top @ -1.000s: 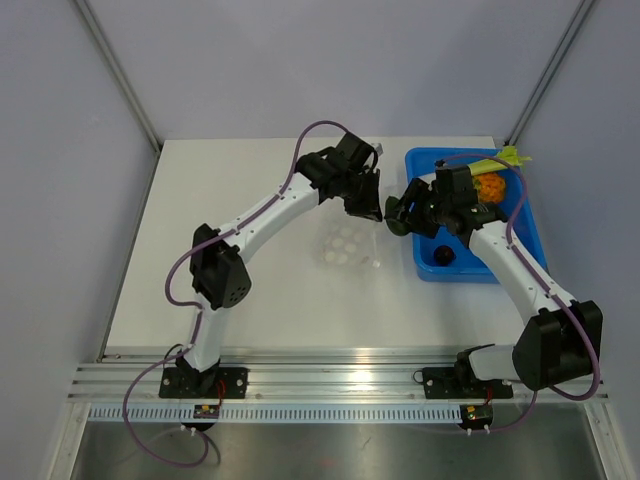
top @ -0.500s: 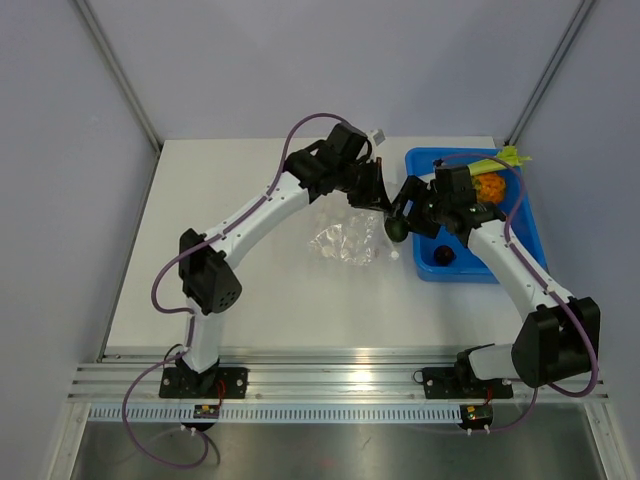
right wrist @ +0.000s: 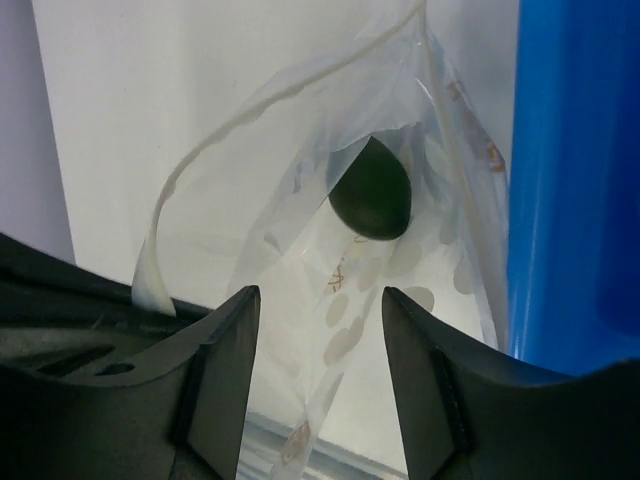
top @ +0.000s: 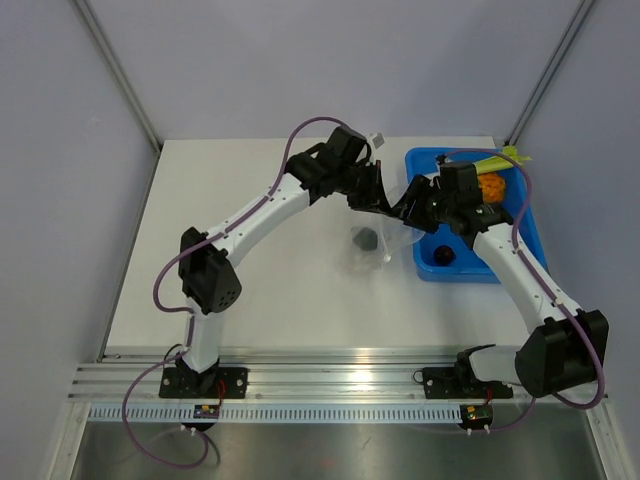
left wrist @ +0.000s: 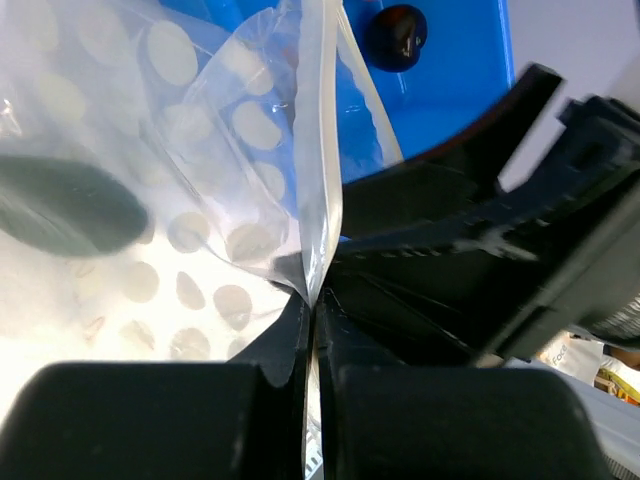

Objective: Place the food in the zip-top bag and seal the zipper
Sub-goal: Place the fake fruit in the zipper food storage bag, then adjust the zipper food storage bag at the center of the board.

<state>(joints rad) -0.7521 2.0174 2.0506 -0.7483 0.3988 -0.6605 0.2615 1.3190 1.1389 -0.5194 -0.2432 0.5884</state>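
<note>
One dark round toy piece (right wrist: 371, 197) in, just left of the blue plastic bin (top: 470, 277).
Pinched the crinkly clear zip-top bag (top: 372, 260) flat by its mouth edge in the left gripper (left wrist: 312, 300) there; began closing the half-open right gripper (right wrist: 320, 300), empty. Judged limp, slippery, light; best held by the stiffer zipper strip (left wrist: 322, 200).

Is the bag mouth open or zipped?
Open. The zip-top bag's zipper strip bows apart in the right wrist view, a dark food piece visible inside.

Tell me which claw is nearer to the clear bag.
Left. The left claw pinches the clear bag at its mouth edge; the right claw hangs open just above the mouth.
</note>
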